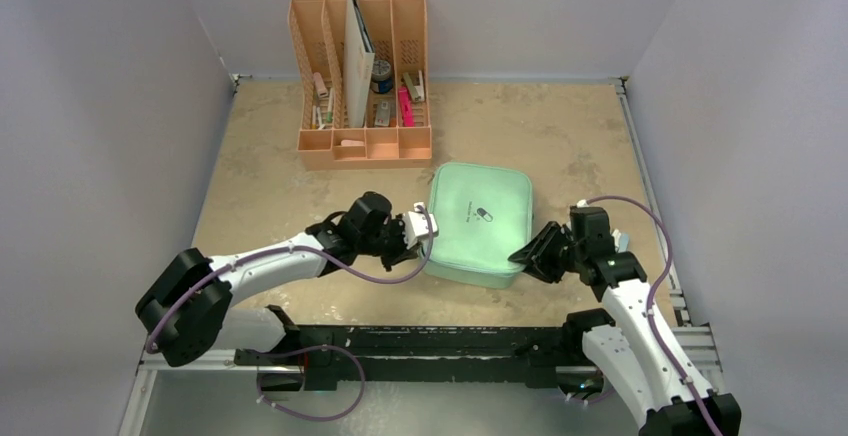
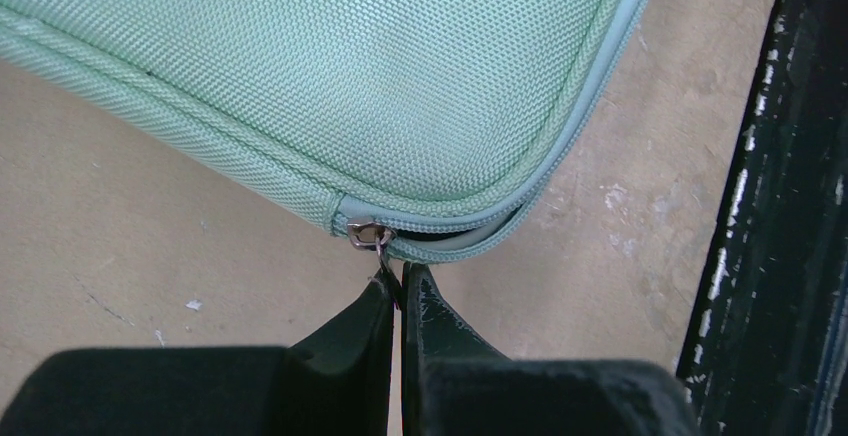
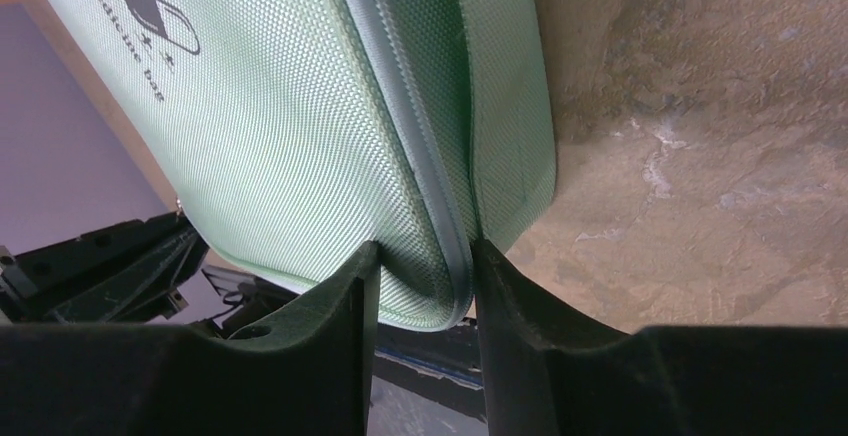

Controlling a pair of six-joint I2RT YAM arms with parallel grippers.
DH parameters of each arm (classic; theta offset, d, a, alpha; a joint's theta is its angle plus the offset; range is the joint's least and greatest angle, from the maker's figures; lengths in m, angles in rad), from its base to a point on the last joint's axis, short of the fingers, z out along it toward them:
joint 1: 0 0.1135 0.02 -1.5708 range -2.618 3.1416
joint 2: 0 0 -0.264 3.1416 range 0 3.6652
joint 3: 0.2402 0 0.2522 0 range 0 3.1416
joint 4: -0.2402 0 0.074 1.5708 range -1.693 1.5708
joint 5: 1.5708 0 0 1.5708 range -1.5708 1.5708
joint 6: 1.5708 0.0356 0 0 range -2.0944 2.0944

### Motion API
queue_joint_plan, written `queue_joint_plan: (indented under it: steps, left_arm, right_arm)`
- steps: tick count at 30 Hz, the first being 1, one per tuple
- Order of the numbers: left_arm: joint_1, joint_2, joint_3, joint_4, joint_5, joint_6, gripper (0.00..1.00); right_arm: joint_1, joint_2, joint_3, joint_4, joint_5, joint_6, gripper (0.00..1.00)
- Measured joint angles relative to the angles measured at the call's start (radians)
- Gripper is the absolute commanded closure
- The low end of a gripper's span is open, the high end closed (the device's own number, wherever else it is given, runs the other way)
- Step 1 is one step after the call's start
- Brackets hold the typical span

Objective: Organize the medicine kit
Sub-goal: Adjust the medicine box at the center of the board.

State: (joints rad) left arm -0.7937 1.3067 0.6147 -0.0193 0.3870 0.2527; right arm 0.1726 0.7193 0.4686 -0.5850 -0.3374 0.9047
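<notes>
My left gripper (image 2: 400, 276) is pinching the zipper pull (image 2: 366, 233); my right gripper (image 3: 425, 271) is clamping the medicine kit (image 3: 280, 146); running the zip is needing a steady drag

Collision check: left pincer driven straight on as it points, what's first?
Likely the small metal zipper slider on the mint-green woven-fabric medicine case edge, right at the left pincer tips, which look shut on its pull.
</notes>
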Motion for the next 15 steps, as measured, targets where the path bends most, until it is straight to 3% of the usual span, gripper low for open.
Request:
queue_joint_plan:
  steps: [8,15]
  left_arm:
    - [-0.033,-0.114,-0.008,-0.117,-0.004,-0.06,1.0]
    - [-0.034,-0.141,-0.008,-0.122,-0.006,-0.113,1.0]
  right_arm:
    - [0.011,-0.017,-0.004,0.016,0.052,0.036,0.67]
    - [0.012,-0.014,0.019,-0.005,0.073,-0.003,0.39]
